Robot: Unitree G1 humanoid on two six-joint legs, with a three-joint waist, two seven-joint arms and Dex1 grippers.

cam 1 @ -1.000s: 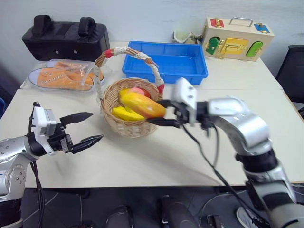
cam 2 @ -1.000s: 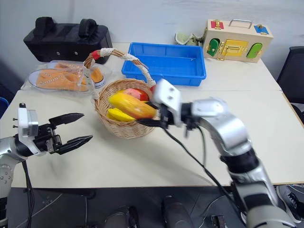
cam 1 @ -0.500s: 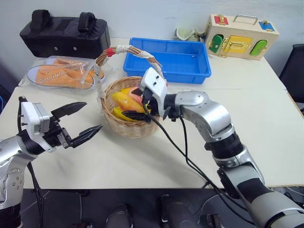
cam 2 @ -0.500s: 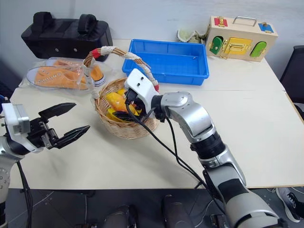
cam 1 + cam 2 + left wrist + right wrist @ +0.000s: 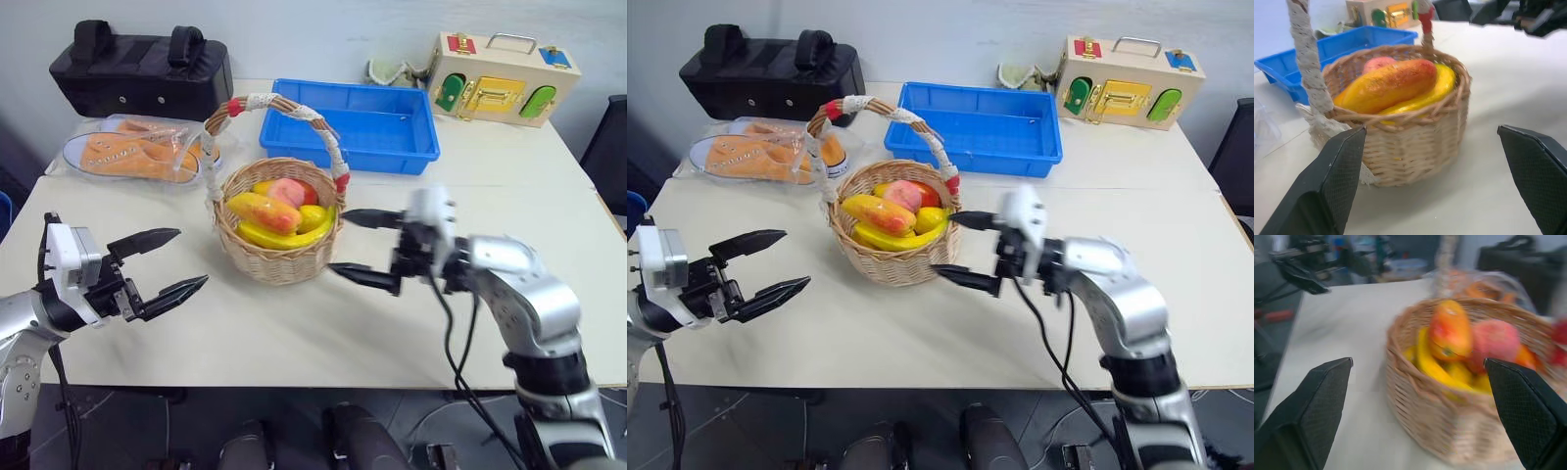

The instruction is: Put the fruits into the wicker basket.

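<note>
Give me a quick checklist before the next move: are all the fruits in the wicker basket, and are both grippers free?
1. Fruits inside the wicker basket: ok. A mango, a peach, a banana and a lemon lie in it.
2. Loose fruit left on the table: ok, none seen on the visible tabletop.
3. Right gripper empty: ok, fingers wide open beside the basket, nothing between them.
4. Left gripper empty: ok, open and apart from the basket.
5. Basket upright: ok, it stands level with its handle arched above.
6. Fruit hidden under the top layer: cannot tell.
</note>
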